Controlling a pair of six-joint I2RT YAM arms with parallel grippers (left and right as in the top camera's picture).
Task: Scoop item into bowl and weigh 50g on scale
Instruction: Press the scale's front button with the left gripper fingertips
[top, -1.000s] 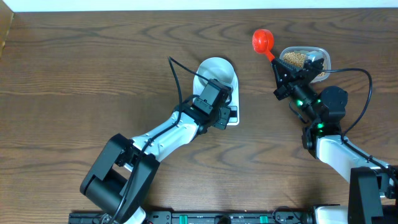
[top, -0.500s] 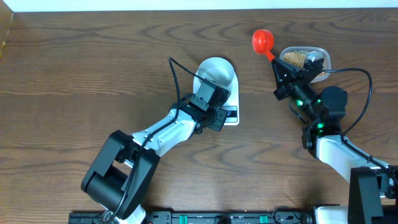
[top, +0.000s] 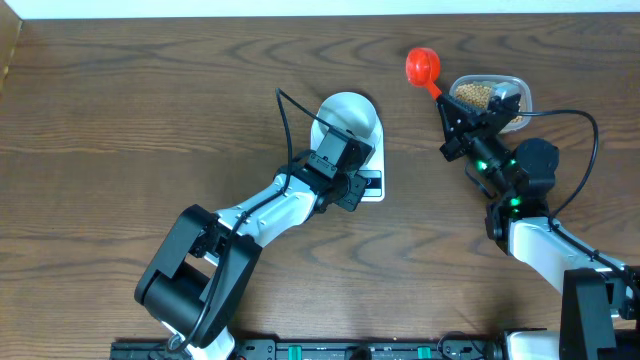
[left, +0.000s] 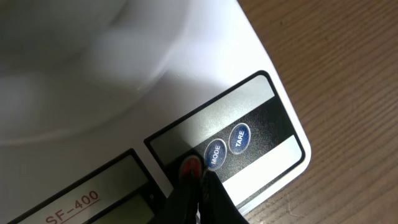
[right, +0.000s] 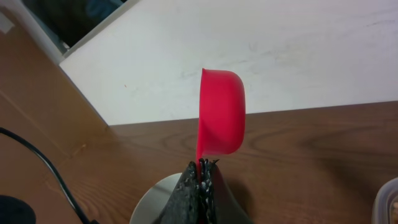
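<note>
Near frame centre, your left jaws are closed to one tip, set on a small red round button (left: 189, 165) just left of the blue MODE button (left: 214, 154) on the flat white rectangular scale (left: 261, 93). A sideways slip could hit MODE, and a hard push could jog the pale round bowl (top: 348, 115) sitting on the scale. Further right, the right jaws clamp the red plastic scoop (top: 423, 66), which is tilted sideways. Carried like that, tan beans (top: 472, 95) from the clear tub (top: 515, 100) at upper right would spill.

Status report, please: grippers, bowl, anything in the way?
Left gripper shut, tip at scale buttons. Right gripper shut on scoop; beans in tub. Bowl on scale, looks empty. No obstruction seen.
</note>
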